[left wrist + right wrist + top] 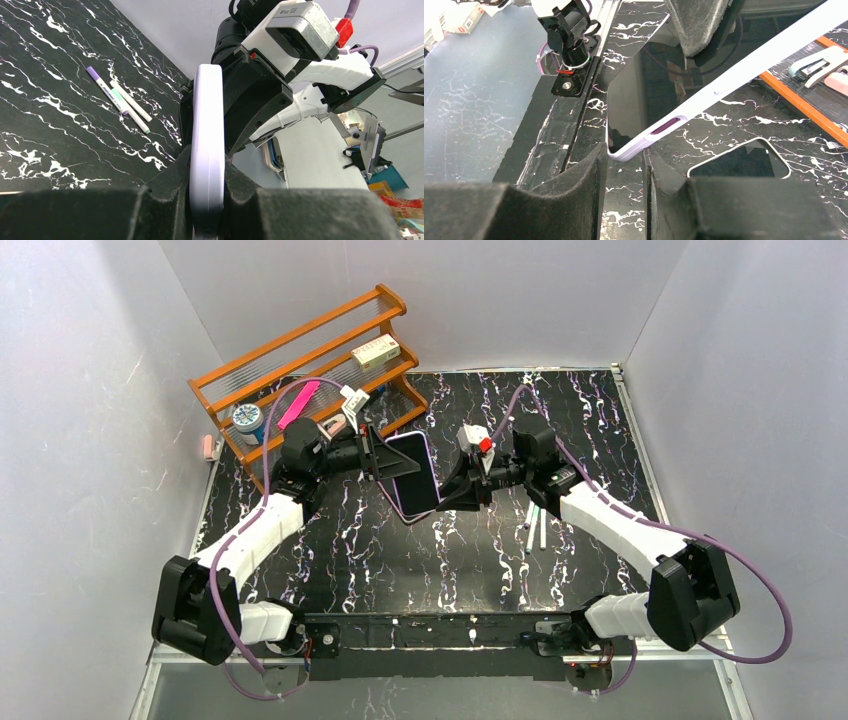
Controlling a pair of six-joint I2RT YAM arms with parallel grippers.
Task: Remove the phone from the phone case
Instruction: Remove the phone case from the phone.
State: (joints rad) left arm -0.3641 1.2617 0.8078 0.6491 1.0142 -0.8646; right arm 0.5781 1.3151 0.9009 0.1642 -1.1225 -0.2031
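Top external view: phone, lavender phone case on, held aloft above marble counter, clamped edgewise in left gripper. Right gripper fingers parted around lower corner, gripping it. Best next: pinch case lip only, peel from corner, left grip firm.

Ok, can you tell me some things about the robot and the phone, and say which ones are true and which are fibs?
1. The phone is held up off the table. True.
2. The left gripper is clamped on the phone's edge. True.
3. The pens lie on the wooden rack. False: they lie on the table by the right arm.
4. The phone case is bright red. False: it is pale lilac.
5. The right gripper is far from the phone. False: its fingers flank a corner.
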